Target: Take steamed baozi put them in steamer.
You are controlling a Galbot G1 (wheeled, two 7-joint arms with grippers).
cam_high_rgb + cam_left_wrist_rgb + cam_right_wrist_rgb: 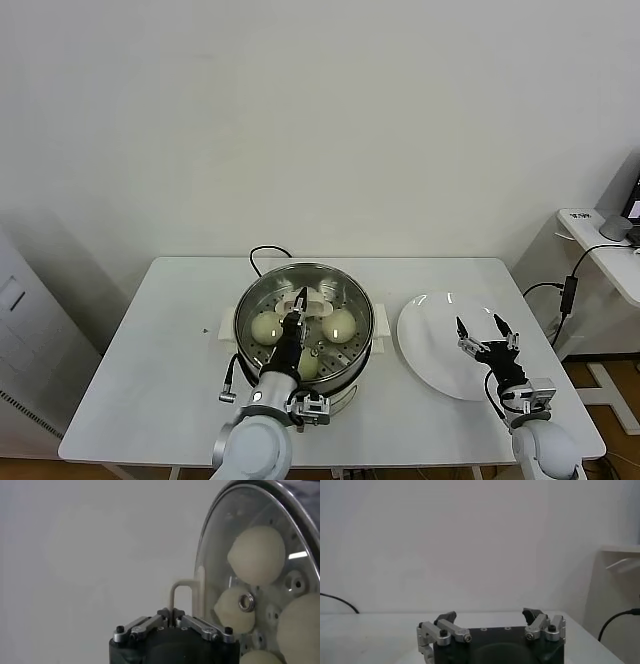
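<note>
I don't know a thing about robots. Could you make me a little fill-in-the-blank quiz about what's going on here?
1. The pale baozi lie inside the shiny ___.
2. The left tool is shut on the cream handle of the glass ___.
3. The right tool hovers open over the white ___.

Missing words: steamer; lid; plate.

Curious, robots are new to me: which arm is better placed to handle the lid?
Left. The left gripper is shut on the lid's handle over the steamer; the right gripper hangs open above the plate.
</note>
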